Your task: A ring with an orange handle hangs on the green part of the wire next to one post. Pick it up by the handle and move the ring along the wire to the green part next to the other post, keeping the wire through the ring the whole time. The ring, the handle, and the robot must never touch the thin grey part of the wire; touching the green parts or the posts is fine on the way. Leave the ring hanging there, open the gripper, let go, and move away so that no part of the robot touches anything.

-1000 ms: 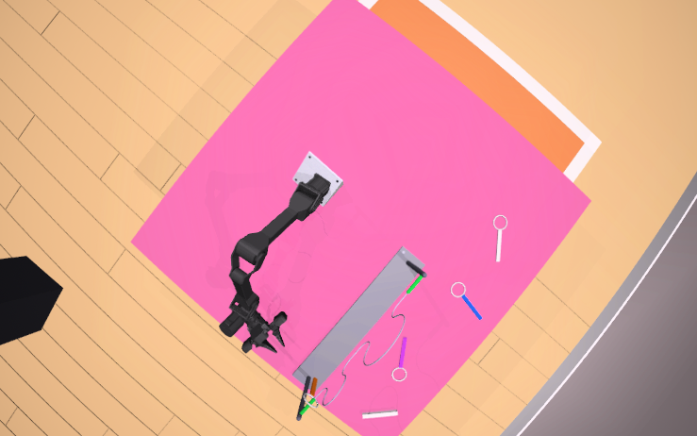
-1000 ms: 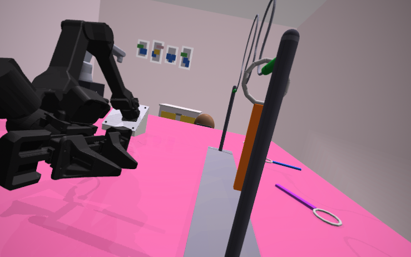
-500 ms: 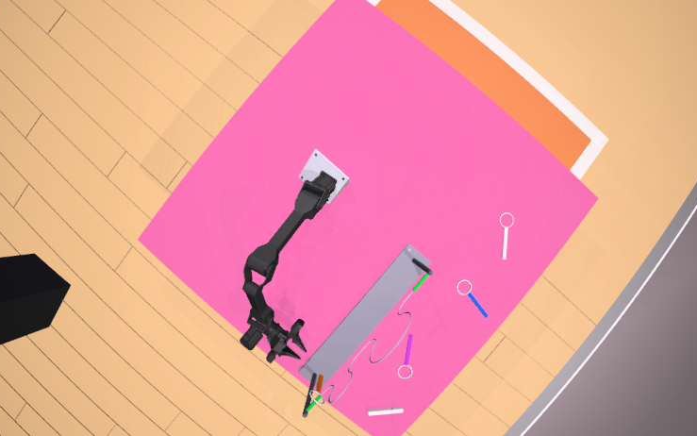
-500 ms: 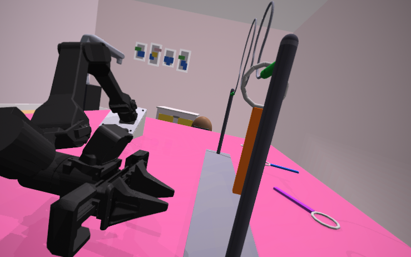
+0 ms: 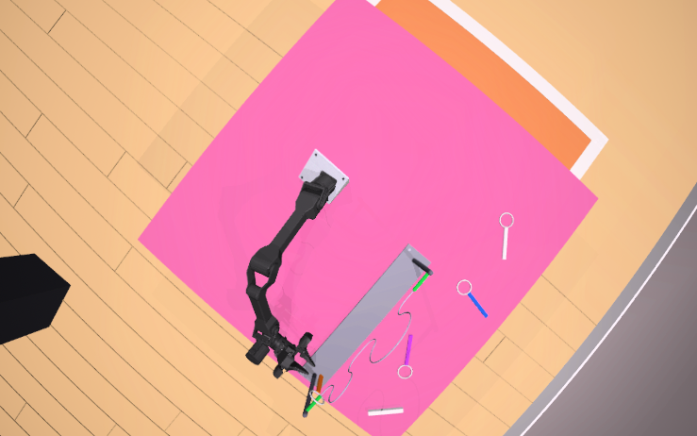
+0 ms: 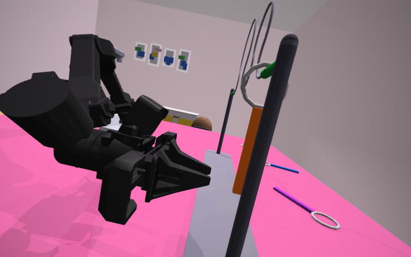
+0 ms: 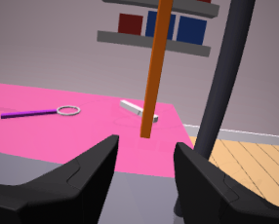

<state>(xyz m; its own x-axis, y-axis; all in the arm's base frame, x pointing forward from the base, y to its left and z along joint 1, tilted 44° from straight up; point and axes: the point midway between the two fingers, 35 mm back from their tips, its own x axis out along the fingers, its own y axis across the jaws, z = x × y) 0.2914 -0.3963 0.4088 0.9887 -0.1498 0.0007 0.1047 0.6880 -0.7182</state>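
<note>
Ring (image 6: 251,85) and orange handle (image 6: 247,149) hang from the green part of the wire (image 6: 267,70) beside the near post (image 6: 262,149), not yet gripped.

From the top view, the gripper (image 5: 303,368) sits at about 10 o'clock from the orange handle (image 5: 319,382), near it but apart, at the low end of the grey base plate (image 5: 364,309). The far post (image 5: 421,265) with its own green part stands at roughly 1 o'clock along the plate, with the thin grey wire (image 5: 389,346) snaking between.

From the exterior view, the gripper (image 6: 205,175) points toward 3 o'clock at the lower half of the handle; its fingers stand partly apart with nothing between them, and a gap remains to the handle.

From the wrist view, the handle (image 7: 155,60) hangs at 12 o'clock, roughly centred over the gap between the two fingers, with the post (image 7: 220,80) at 1 o'clock just beside it.

To do this approach well, I judge the gripper should advance straight — keeping the handle centred in the gap — and close low on the handle, well under the ring. The post is close on the right finger's side; brushing it is allowed, but a knock could swing the ring.
</note>
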